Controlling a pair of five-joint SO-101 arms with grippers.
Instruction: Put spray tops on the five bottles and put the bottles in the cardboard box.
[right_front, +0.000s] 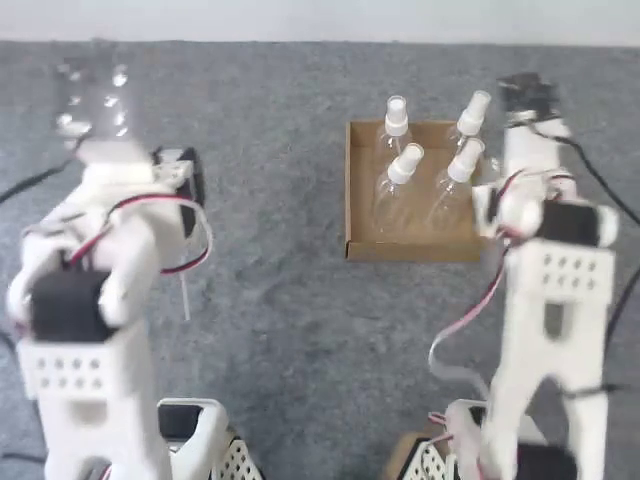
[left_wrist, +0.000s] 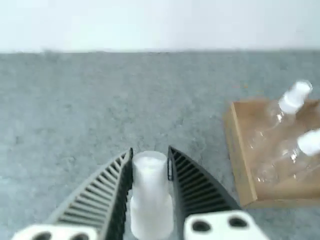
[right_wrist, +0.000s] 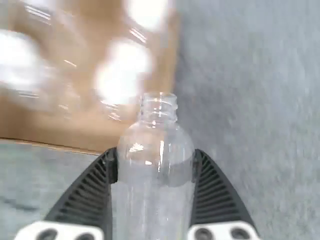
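Up close, the right gripper (right_wrist: 155, 152) has its jaws pinching the shoulders of the last bottle (right_wrist: 156, 150), threaded neck bare and open, just beside the cardboard box (right_front: 415, 250), where four capped bottles (right_front: 400, 185) already lie. Over on the far side, the left gripper (left_wrist: 150, 152) has its jaws squeezed onto a white spray top (left_wrist: 149, 192), well apart from the box. This looks like the capping of number five, and next, I'd say, the arms must meet, the top lined up squarely over that neck and seated before boxing.
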